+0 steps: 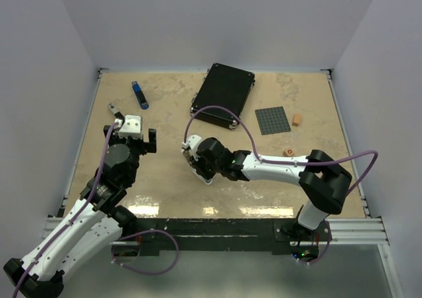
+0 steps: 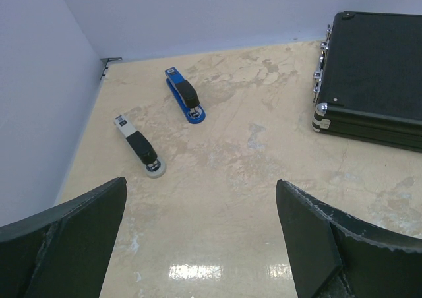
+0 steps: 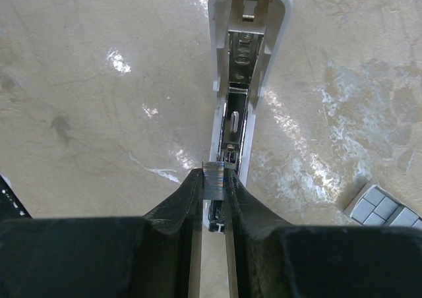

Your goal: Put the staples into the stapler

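Right wrist view: a short silvery strip of staples [image 3: 213, 177] is clamped between the tips of the right gripper [image 3: 213, 182], with the fingers [image 3: 186, 196] drawn almost together on it. The strip is held at the 6 o'clock end of the opened white stapler [image 3: 249, 60], whose exposed metal channel runs toward 12 o'clock. Contact between strip and channel cannot be told.

Left wrist view: the left gripper [image 2: 201, 186] is held with its fingers wide apart above the tabletop [image 2: 264, 153]. A black-and-white stapler [image 2: 140, 147] is seen at 9 o'clock, a blue stapler [image 2: 185, 95] just beyond it, and a black case [image 2: 372, 74] at 2 o'clock.
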